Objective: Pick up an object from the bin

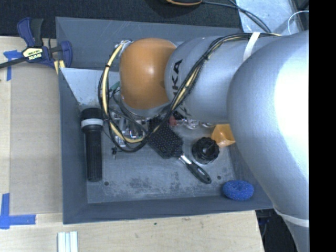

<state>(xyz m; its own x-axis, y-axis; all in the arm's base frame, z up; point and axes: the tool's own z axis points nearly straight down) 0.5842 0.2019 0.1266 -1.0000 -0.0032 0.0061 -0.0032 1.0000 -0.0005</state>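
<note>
My gripper (126, 129) is low in the bin's middle left, its metal body showing under the orange wrist cover. Just left of it a black cylinder with a white band (93, 147) lies lengthwise along the left wall. Right beside the gripper on the other side lies a black mesh-headed tool (167, 140), whose thin handle runs down to the right. Whether the gripper holds anything is hidden.
A black round knob-like thing (205, 150) and an orange piece (224, 134) lie to the right, partly under the arm. A blue fuzzy lump (238, 189) sits in the near right corner. The arm covers the bin's far right half.
</note>
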